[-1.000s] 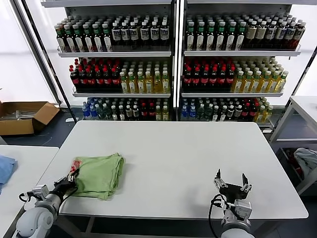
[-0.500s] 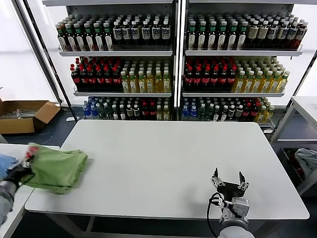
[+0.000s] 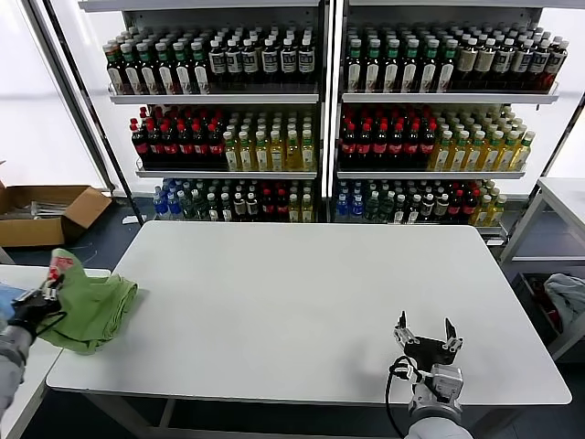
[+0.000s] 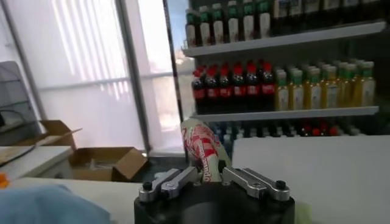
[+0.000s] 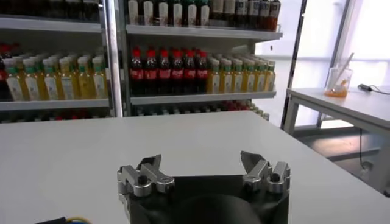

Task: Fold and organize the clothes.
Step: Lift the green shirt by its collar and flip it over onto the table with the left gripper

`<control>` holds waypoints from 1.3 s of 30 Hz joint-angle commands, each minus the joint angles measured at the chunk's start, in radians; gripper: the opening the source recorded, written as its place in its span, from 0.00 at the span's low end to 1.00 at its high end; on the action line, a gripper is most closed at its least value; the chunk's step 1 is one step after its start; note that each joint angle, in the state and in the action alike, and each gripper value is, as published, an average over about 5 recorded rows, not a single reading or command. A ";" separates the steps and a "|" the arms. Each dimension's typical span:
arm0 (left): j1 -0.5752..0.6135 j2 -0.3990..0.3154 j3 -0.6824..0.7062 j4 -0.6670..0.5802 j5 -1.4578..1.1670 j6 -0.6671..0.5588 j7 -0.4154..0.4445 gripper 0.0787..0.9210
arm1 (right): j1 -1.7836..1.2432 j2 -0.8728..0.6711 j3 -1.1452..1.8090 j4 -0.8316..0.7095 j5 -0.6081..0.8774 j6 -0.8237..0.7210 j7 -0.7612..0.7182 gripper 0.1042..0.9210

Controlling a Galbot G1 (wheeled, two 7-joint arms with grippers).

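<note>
At the left edge of the frame our left gripper (image 3: 37, 306) is clamped on the folded shirt (image 3: 91, 309), which overhangs the white table (image 3: 311, 302)'s left end. Our right gripper (image 3: 426, 340), lower right, waits with jaws apart. The pinch is small; we judge the folds could sag open or slip. No writing is legible on the shelved bottles (image 3: 228, 146).

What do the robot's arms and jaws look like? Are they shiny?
The right gripper has a black body with two dull silver metal jaws, each fastened by a black screw, on a light grey wrist with a black cable looping beside it. The left gripper is black too, with the same silver jaws and a grey arm behind it. More matte than shiny.
</note>
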 commanded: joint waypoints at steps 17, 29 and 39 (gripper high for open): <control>-0.276 -0.537 0.853 -0.177 0.313 0.153 -0.267 0.08 | -0.141 0.064 0.047 0.063 -0.108 0.030 0.001 0.88; -0.343 -0.588 0.867 -0.131 0.092 0.116 -0.271 0.08 | -0.093 0.091 0.026 0.022 -0.136 0.003 0.020 0.88; -0.318 -0.692 0.880 -0.161 -0.062 0.035 -0.288 0.39 | -0.065 0.073 0.022 0.000 -0.110 -0.042 0.013 0.88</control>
